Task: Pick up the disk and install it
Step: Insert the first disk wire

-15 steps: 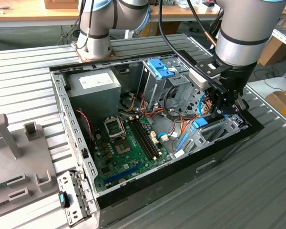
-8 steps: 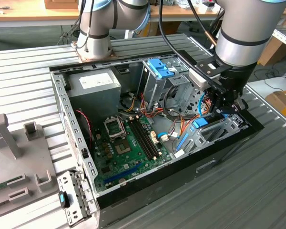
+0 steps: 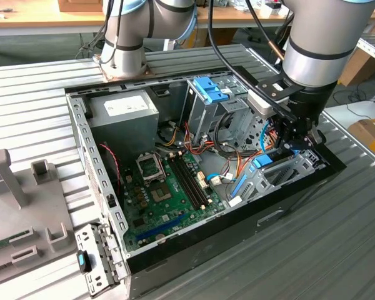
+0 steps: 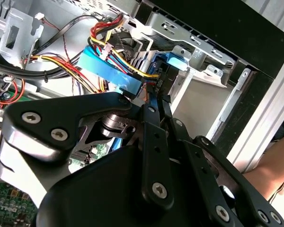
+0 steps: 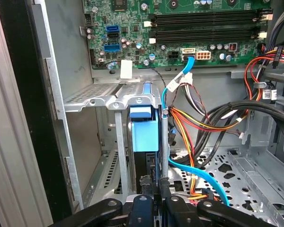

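tool (image 5: 154, 201) | clamps disk (image 5: 144, 135) edge | upright in bay (image 5: 109, 101)

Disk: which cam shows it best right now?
First wrist view: the disk stands on edge in the metal drive cage, blue tab facing the camera. Second wrist view shows its blue rail past the hand. Exterior view shows just a blue sliver.

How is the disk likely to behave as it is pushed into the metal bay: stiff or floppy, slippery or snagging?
The disk looks like a flat, rigid slab, so probably stiff. Its blue plastic rails likely slide smoothly against the metal bay. The cables beside it look floppy and might snag.
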Robot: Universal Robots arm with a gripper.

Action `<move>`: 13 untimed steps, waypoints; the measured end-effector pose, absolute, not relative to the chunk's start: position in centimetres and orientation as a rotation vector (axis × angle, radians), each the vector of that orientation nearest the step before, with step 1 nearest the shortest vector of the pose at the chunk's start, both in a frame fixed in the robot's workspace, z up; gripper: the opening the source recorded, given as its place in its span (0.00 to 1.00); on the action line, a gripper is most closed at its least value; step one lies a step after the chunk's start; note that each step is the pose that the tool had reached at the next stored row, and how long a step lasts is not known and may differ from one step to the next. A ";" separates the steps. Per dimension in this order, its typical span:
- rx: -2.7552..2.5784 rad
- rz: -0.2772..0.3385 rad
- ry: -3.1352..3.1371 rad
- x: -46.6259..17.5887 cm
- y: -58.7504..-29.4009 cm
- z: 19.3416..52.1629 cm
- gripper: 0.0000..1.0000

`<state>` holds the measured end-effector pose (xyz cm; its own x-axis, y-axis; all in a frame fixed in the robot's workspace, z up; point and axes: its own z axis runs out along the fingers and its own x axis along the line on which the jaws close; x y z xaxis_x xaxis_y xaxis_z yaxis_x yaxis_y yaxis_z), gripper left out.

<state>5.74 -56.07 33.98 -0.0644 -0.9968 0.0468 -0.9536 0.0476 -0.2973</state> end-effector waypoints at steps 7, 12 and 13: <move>-2.022 -0.374 2.142 5.7 -56.1 33.8 0.16; -2.023 -0.375 2.142 5.7 -56.1 33.7 0.16; -2.023 -0.375 2.142 5.7 -56.1 33.4 0.16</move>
